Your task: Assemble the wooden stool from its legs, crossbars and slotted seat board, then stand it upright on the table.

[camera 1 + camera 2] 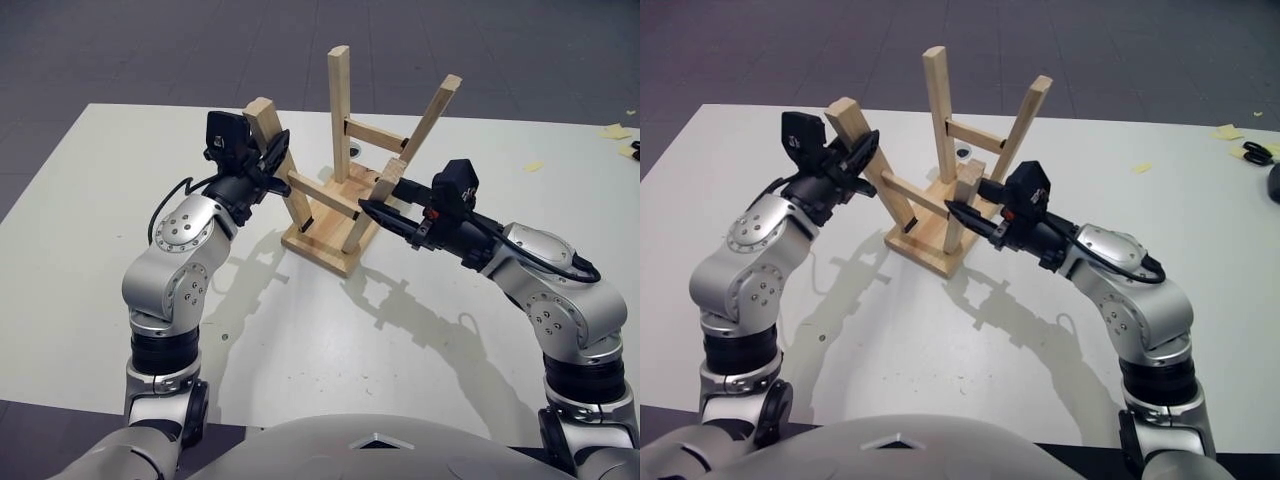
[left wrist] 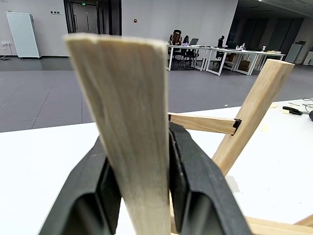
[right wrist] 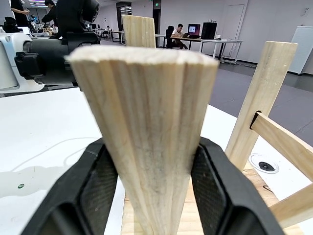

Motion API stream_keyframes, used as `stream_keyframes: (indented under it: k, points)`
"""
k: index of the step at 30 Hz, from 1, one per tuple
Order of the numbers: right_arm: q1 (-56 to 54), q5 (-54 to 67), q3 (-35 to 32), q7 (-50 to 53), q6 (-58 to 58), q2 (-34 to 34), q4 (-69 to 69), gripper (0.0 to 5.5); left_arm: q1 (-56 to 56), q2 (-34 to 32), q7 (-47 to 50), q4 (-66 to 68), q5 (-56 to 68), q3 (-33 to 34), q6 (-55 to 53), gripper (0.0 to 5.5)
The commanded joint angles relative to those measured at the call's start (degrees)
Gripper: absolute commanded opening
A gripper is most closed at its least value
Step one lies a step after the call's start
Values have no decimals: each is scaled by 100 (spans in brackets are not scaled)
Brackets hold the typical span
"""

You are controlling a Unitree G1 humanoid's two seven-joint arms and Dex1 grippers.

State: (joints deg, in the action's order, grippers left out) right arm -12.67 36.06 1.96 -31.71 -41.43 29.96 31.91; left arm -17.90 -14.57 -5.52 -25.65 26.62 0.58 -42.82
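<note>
The wooden stool stands upside down mid-table, its slotted seat board (image 1: 318,246) against the white table (image 1: 120,200) and its legs pointing up. Two crossbars (image 1: 325,196) (image 1: 375,134) link the legs. My left gripper (image 1: 272,160) is shut on the near-left leg (image 1: 268,122), a little below its top; the black fingers (image 2: 195,181) clamp both sides of the leg (image 2: 132,122). My right gripper (image 1: 378,208) is shut on the near-right leg (image 1: 388,180), whose end grain (image 3: 151,107) stands above the pads (image 3: 93,191). The two far legs (image 1: 340,100) (image 1: 436,110) stand free.
A round grommet hole (image 1: 356,152) lies in the table just behind the stool. Yellow paper scraps (image 1: 615,132) and scissors (image 1: 1258,152) sit at the far right edge. Bare tabletop stretches in front of and to the left of the stool.
</note>
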Motion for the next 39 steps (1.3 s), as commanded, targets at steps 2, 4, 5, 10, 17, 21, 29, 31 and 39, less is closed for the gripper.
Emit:
stream_keyframes:
  k: [2,4,5,10,17,21,29,31,39]
  points:
    - [-598,183,187,370,-789,-296,-309,211,694,-128,-362,624,-42,-670,-753,109]
    - [-820,226,205,522,-1079,-454,-477,211,677,-123,-395,659,-31,-745,-757,109]
    - [-910,197,237,612,-1195,-541,-556,211,681,-142,-422,684,-44,-799,-758,109]
    - [-1154,109,276,976,-1668,-959,-818,212,834,-355,-625,672,-89,-1108,-724,110]
    - [-1333,552,-391,1298,-1950,-1644,-882,213,966,-491,-602,669,-143,-1210,-587,111]
    - [-1222,604,-576,1281,-2013,-1739,-748,215,1071,-540,-550,608,-165,-1172,-475,111]
    - [-1197,1071,-1170,1176,-1997,-1650,-587,363,1251,-508,-402,565,-233,-1025,-87,111]
    - [-1223,1232,-1304,1159,-1987,-1591,-596,396,1292,-568,-387,517,-282,-1063,-50,111]
    - [-1282,1839,-1686,1351,-2006,-1597,-636,521,1407,-617,-327,532,-392,-1165,33,111]
